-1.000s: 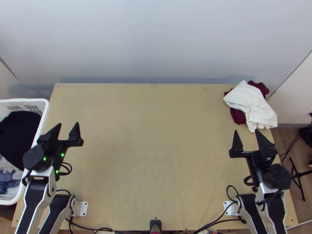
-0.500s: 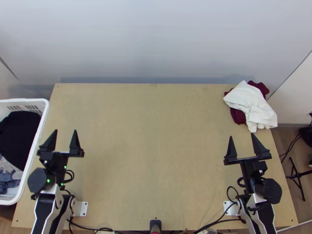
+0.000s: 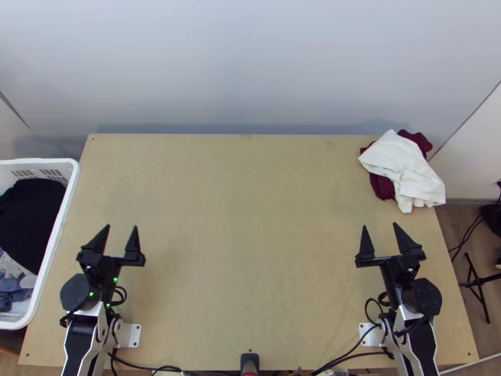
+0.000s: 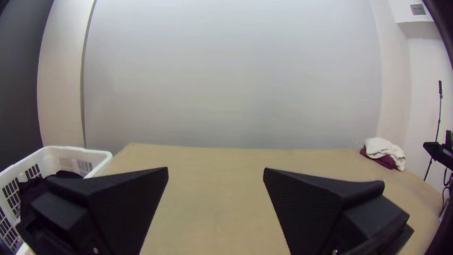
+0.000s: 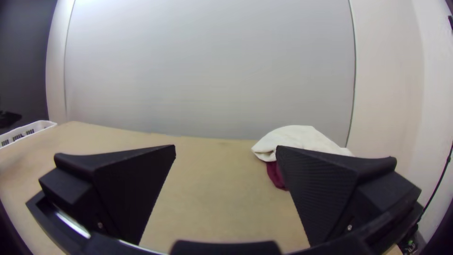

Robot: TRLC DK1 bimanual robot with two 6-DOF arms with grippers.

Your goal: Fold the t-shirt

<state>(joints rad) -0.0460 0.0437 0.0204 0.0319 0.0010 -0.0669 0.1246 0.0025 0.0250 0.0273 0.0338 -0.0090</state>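
In the top view my left gripper (image 3: 122, 227) stands open over the table's near left part, and my right gripper (image 3: 379, 226) is open at the near right. Each wrist view shows two fingers wide apart with nothing between them: left gripper (image 4: 215, 170), right gripper (image 5: 226, 147). At the table's far right corner lies a bunched white cloth (image 3: 404, 169) on top of a dark red one (image 3: 381, 186), beyond my right gripper and apart from it. I cannot tell whether either is a t-shirt.
A white basket (image 3: 61, 220) stands along the table's left edge, holding black cloth (image 3: 30, 216) and grey-blue pieces (image 3: 14, 289). Bare wooden table (image 3: 250, 238) stretches between the arms. Cables (image 3: 351, 353) run along the near edge.
Both arms have come down toward the table top. My left gripper has shifted right and my right gripper somewhat left, both staying open. The cloths and basket have not moved.
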